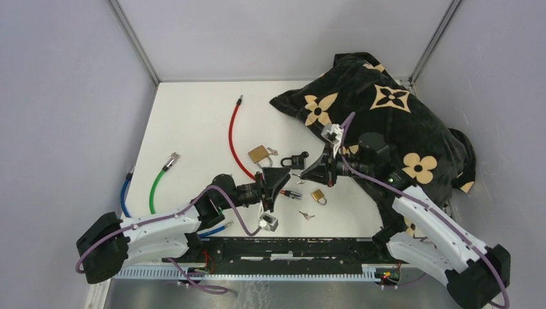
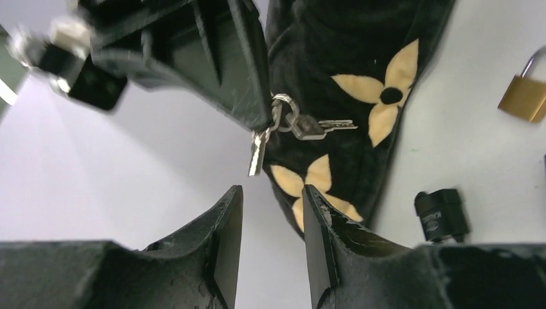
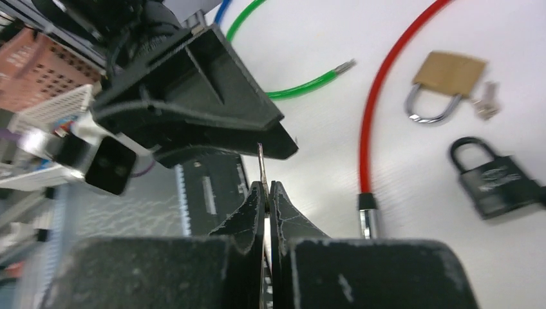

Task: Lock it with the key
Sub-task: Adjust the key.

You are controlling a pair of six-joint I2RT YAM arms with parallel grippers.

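Currently, item 1: right claw (image 3: 266, 188), closed tight on the key bunch (image 2: 283, 122) (a ring with 2 keys shows at its tip, and its own camera shows a thin metal edge pinched between the fingers). The bunch is held in the air, off the table (image 1: 193, 122).

Item 2: left claw (image 2: 272, 196), jaws apart with nothing between them. It faces the right claw tip to tip. The key bunch hangs just ahead of its gap and touches neither finger.

Item 3: black padlock (image 3: 496, 183) and brass padlock (image 3: 447, 80), lying flat ahead and to the right of the right claw, well apart from it. A loose key lies just beside the brass one.

Item 4: small brass padlock (image 2: 525, 96) and small black lock (image 2: 443, 215), on the table to the right of the left claw.

Item 5: red cable (image 3: 380, 116), green cable (image 3: 302, 84), patterned cushion (image 2: 360, 58).

Status: early. The keys are lifted and look set for a handover between the claws. No key of the bunch sits in any lock, so choosing the lock, inserting the key and turning it are all left to do. Which padlock is meant cannot be told.
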